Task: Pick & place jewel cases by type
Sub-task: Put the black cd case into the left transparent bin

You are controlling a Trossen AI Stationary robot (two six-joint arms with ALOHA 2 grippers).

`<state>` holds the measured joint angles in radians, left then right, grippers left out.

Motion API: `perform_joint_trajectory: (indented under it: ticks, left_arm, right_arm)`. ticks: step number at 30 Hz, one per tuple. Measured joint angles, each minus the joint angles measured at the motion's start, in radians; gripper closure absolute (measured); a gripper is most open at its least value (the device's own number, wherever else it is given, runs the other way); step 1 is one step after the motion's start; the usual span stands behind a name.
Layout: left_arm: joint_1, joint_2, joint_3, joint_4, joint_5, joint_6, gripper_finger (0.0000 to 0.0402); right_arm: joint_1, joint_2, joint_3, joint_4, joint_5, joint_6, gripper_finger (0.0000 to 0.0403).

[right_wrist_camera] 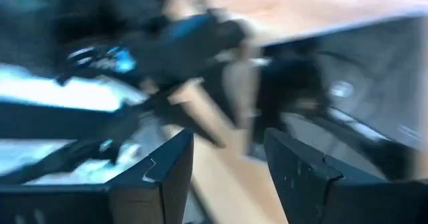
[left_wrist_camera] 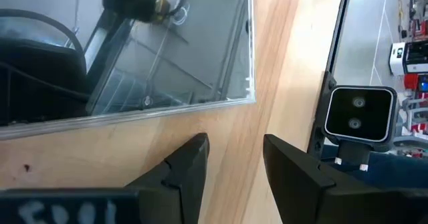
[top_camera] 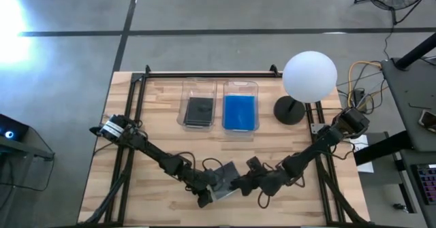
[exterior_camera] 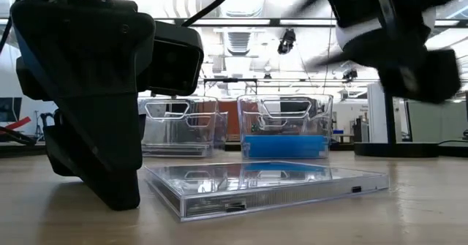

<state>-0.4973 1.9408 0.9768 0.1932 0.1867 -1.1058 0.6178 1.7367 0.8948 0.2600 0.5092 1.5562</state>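
Observation:
One dark grey jewel case (top_camera: 223,178) (exterior_camera: 263,181) lies flat on the wooden table near its near edge. My left gripper (top_camera: 208,195) (left_wrist_camera: 234,160) is open, low at the table beside the case's left near corner (left_wrist_camera: 251,98), touching nothing. My right gripper (top_camera: 240,185) (right_wrist_camera: 227,157) is open too, hovering above the case's right side (right_wrist_camera: 354,90), blurred. Farther back stand two clear bins. The left bin (top_camera: 199,86) holds dark cases (top_camera: 199,112). The right bin (top_camera: 240,86) holds blue cases (top_camera: 240,112) (exterior_camera: 285,146).
A lamp with a white globe (top_camera: 310,75) stands on a dark round base (top_camera: 289,110) right of the bins. A small camera (left_wrist_camera: 358,117) sits at the table's near edge. Bare wood lies between the case and the bins.

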Motion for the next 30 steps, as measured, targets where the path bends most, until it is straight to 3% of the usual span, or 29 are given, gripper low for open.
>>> perform_joint_trajectory:
  ticks: [4, 8, 11, 22, 30]
  left_arm:
    - [-0.001, 0.000, 0.000, -0.002, 0.000, 0.000, 0.0266]
    - [-0.003, 0.000, 0.000, -0.002, -0.003, 0.000, 0.0266]
    - [-0.003, 0.000, 0.000, -0.002, -0.003, 0.003, 0.0266]
    - [0.007, 0.000, -0.002, 0.012, 0.004, 0.013, 0.0266]
    - [0.007, 0.000, -0.013, 0.013, 0.023, 0.024, 0.0266]
  right_arm:
    - [0.006, 0.000, 0.000, -0.258, 0.029, 0.258, 0.0225]
    - [0.002, 0.016, -0.002, -0.381, -0.057, 0.281, 0.0221]
    - [-0.020, 0.053, 0.000, -0.334, -0.121, 0.225, 0.0216]
    - [-0.044, 0.161, -0.005, -0.080, -0.195, 0.088, 0.0207]
    - [-0.045, 0.079, -0.007, -0.034, -0.203, -0.020, 0.0206]
